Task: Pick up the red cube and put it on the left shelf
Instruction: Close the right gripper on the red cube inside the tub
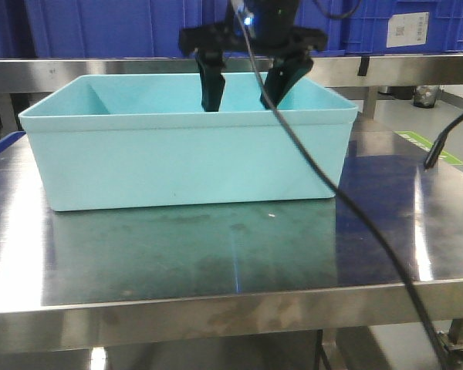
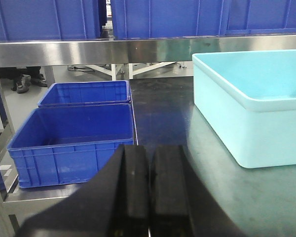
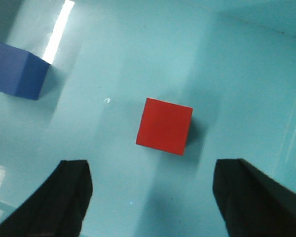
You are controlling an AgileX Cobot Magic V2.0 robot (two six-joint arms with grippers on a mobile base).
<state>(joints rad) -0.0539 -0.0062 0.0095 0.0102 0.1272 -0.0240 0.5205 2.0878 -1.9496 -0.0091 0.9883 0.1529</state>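
Note:
A red cube (image 3: 164,126) lies on the floor of the light-blue bin (image 1: 185,169) in the right wrist view. My right gripper (image 3: 153,170) hangs open above the bin floor, its fingers wide apart, with the cube just ahead of the gap and apart from both. In the front view that gripper (image 1: 243,99) reaches down into the bin from behind; the bin wall hides the cube there. My left gripper (image 2: 149,163) is shut and empty, low over the steel table, left of the bin (image 2: 256,106).
A blue block (image 3: 17,69) lies on the bin floor to the cube's upper left. Two blue crates (image 2: 74,133) stand on a lower shelf to the left. Blue crates (image 1: 100,27) line the back shelf. A black cable (image 1: 332,193) hangs across the front view.

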